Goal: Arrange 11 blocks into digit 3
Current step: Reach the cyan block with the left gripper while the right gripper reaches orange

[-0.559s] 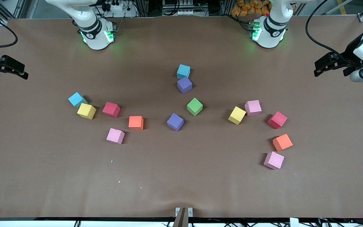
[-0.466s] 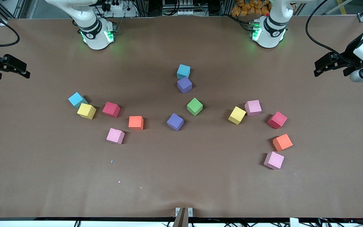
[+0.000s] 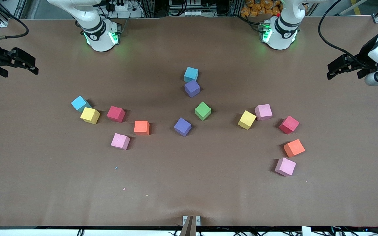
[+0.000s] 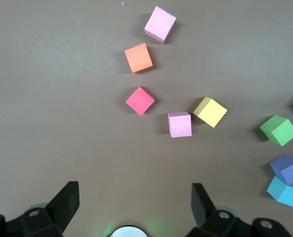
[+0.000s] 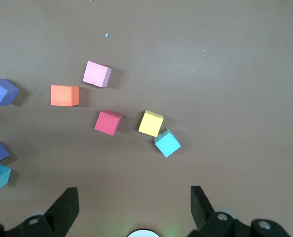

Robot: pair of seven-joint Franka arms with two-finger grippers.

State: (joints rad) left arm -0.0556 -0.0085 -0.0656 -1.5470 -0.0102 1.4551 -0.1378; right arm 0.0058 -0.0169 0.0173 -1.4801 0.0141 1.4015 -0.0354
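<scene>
Several blocks lie scattered on the brown table [image 3: 189,183]; a digit 3 is not in view. Light blue [image 3: 191,74], purple [image 3: 192,88], green [image 3: 203,110] and purple [image 3: 182,126] blocks sit mid-table. Toward the right arm's end lie orange [image 3: 141,127], red [image 3: 115,113], yellow [image 3: 90,115], light blue [image 3: 80,103] and pink [image 3: 120,141]. Toward the left arm's end lie yellow [image 3: 246,120], pink [image 3: 263,111], red [image 3: 288,125], orange [image 3: 294,147] and pink [image 3: 285,166]. My right gripper [image 3: 21,70] [image 5: 132,190] and left gripper [image 3: 343,76] [image 4: 134,186] hang open and empty over the table's ends.
Both arm bases [image 3: 102,36] [image 3: 279,32] stand at the table's edge farthest from the front camera. Small foam crumbs [image 3: 116,167] lie nearer the camera than the pink block at the right arm's end. A bracket [image 3: 191,220] sits at the near edge.
My right gripper has drifted inward over the table's end and toward the bases' edge. The left arm and all blocks have stayed put.
</scene>
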